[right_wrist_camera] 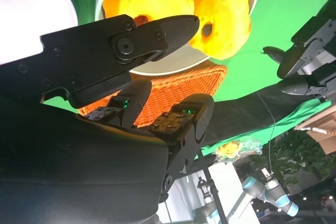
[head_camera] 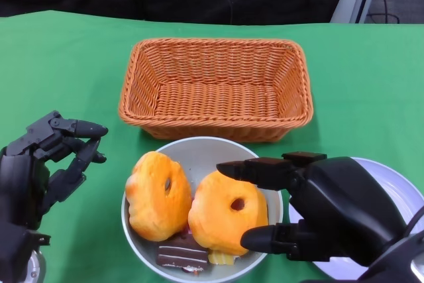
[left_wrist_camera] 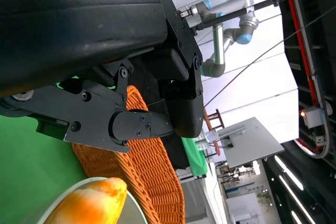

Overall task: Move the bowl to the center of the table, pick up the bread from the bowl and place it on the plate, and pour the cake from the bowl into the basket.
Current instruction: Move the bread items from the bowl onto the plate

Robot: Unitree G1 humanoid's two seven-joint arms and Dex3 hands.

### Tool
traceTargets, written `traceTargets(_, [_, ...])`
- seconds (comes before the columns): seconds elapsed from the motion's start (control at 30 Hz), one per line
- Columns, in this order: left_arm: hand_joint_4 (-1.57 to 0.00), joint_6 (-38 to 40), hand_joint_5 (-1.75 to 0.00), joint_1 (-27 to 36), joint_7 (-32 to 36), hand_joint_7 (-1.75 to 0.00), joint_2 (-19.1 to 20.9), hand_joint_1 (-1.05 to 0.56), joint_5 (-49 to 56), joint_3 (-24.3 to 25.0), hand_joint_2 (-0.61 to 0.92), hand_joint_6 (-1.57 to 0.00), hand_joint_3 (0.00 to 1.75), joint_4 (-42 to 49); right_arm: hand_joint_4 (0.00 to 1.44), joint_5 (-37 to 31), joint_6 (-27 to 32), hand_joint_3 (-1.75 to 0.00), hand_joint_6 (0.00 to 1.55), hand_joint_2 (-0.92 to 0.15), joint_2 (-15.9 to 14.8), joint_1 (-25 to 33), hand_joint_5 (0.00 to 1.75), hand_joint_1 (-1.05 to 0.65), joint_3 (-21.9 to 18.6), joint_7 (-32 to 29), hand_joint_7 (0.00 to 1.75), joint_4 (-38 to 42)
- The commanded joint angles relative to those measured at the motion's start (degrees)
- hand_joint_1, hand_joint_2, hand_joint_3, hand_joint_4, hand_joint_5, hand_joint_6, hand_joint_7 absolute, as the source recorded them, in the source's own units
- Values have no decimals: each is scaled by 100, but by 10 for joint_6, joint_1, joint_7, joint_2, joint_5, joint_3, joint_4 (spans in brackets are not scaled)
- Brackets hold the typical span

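Observation:
A grey bowl (head_camera: pixel 199 147) stands at the table's front centre, just before the wicker basket (head_camera: pixel 215 87). In it lie two orange breads, one on the left (head_camera: pixel 158 195) and one on the right (head_camera: pixel 225 213), with a dark cake piece (head_camera: pixel 182 255) at the front. My right hand (head_camera: pixel 331 207) is spread above the right bread's side, not yet around it; the bread still rests in the bowl. A white plate (head_camera: pixel 401 187) lies under that hand. My left hand (head_camera: pixel 40 164) hangs closed to the left of the bowl, apart from it.
Green cloth covers the table, with bare cloth left and right of the basket. The right wrist view shows both breads (right_wrist_camera: pixel 220 14) in the bowl (right_wrist_camera: pixel 163 64), with the basket (right_wrist_camera: pixel 173 90) beyond. The left wrist view shows the basket (left_wrist_camera: pixel 152 177) and a bread (left_wrist_camera: pixel 89 203).

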Motion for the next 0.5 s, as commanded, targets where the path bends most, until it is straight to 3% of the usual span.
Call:
traceTargets(0.03, [-76, -3, -141, 0, 0, -98, 8, -17, 1, 1, 92, -82, 35, -1, 52, -15, 9, -7, 52, -92, 6, -3, 27, -72, 1, 8, 0, -8])
traceTargets(0.13, [-75, -3, -142, 0, 0, -99, 8, -17, 1, 1, 92, -81, 35, -1, 53, -19, 10, -7, 52, -92, 9, -2, 26, -72, 1, 11, 0, -9])
traceTargets(0.5, [-74, -6, -142, -1, -1, -100, 7, -18, 2, -3, 92, -80, 33, 9, 48, -143, 33, -9, 46, -92, 47, -62, 17, -79, 59, 34, 0, 60])
